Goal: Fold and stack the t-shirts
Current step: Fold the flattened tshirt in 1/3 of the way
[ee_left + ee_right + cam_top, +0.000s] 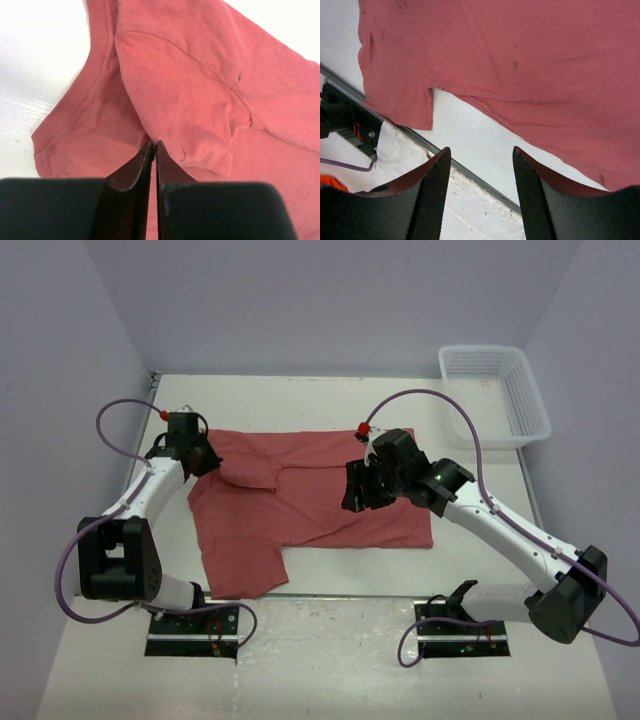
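Closest to us, the two arms are bolted to the near edge of the white table (330, 640). A little way up the table lies the t-shirt (310, 510). It is brick red and spread out flat across the middle, with its neck to the left and its bottom edge to the right. One sleeve (240, 575) points back at us and reaches almost to the table's near edge.

The right gripper (357, 492) hangs over the right half of the shirt. Its wrist camera shows the jaws (480, 150) half open with nothing in them — below them are just bare table, the shirt's edge and that near sleeve (405, 100).

Farther up on the left, the left gripper (200, 458) is raised over the shirt by the neck. There the other sleeve (245, 472) is folded over onto the body of the shirt. In the left wrist view the two fingers (153, 145) are squeezed together with only a thin line between them. A fold of red cloth runs right into their tips, so they seem to be pinching it. The neck edge (97, 60) curves away just to the left.

Farthest off, in the back right corner, sits a white mesh basket (530, 415) — well apart from the shirt.
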